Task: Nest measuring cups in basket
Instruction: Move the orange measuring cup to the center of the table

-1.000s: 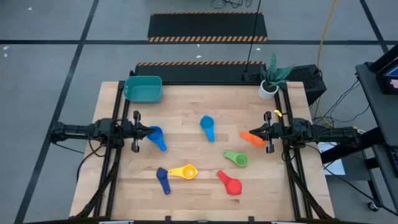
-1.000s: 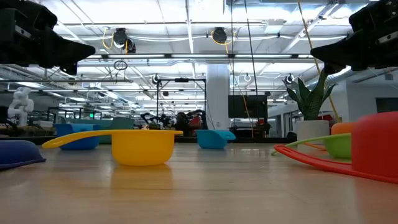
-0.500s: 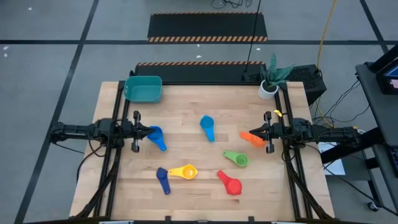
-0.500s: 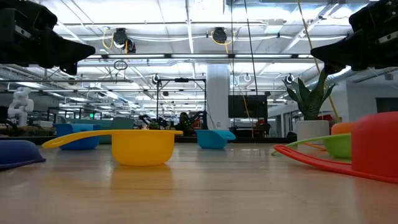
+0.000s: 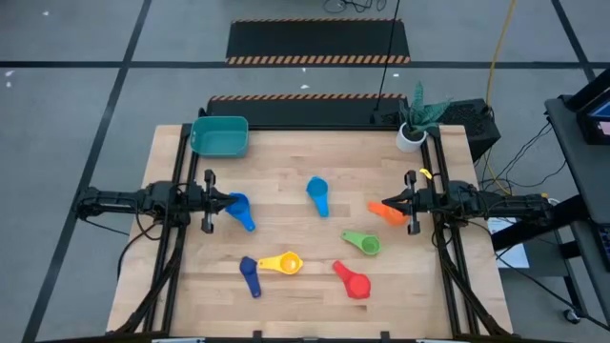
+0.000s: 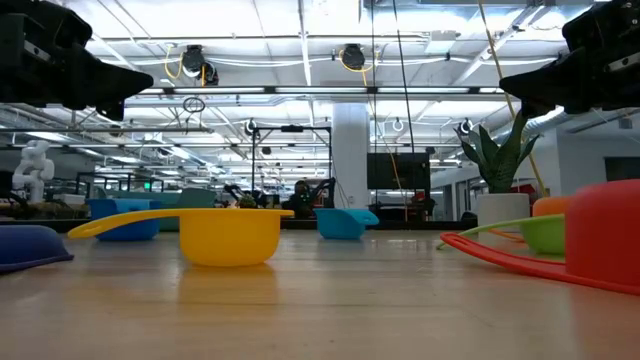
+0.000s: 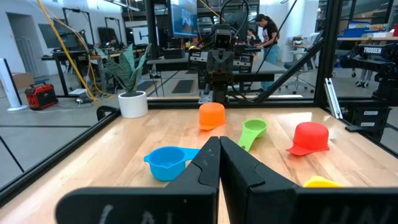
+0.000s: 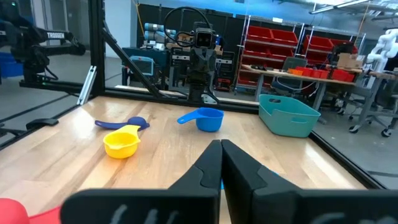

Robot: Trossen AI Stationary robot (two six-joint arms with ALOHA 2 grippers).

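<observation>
A: High view. Left gripper [image 5: 229,201] at the left edge of the desk [image 5: 286,162], fingers closed on nothing. Blue cup [image 5: 239,209] lies right at the fingertips, partly under them.
B: Right gripper [image 5: 389,205]?
A: At the right edge, fingers closed, empty. Orange cup [image 5: 386,211] sits just at the tips. Between the 2 sets of fingers: light blue cup [image 5: 317,192]. Nearer the front edge: green cup [image 5: 363,243], red cup [image 5: 353,282], yellow cup [image 5: 283,262], dark blue cup [image 5: 250,274]. Only 6 cups fully distinct plus the blue one, 7 in all.
B: Basket?
A: Teal basket [image 5: 220,135] at the far left corner, well beyond the left fingers; no cup seen in it. White plant pot [image 5: 412,136] at the far right corner.
B: Low view.
A: Both grippers hang above the desk, at the upper corners. Yellow cup [image 6: 220,233] is close to the camera, red cup [image 6: 600,235] closer at the right edge, green cup [image 6: 535,232] behind it.
B: Left wrist view.
A: Fingers [image 7: 239,169] pressed together. Ahead of them: light blue cup [image 7: 169,162], orange cup [image 7: 212,116] upside down, green cup [image 7: 253,130], red cup [image 7: 309,137] upside down. A person [image 7: 266,34] stands in the room beyond.
B: Right wrist view.
A: Fingers [image 8: 242,167] closed. Ahead: yellow cup [image 8: 122,143], dark blue cup [image 8: 124,122], blue cup [image 8: 206,119], basket [image 8: 289,115] off to one side.
</observation>
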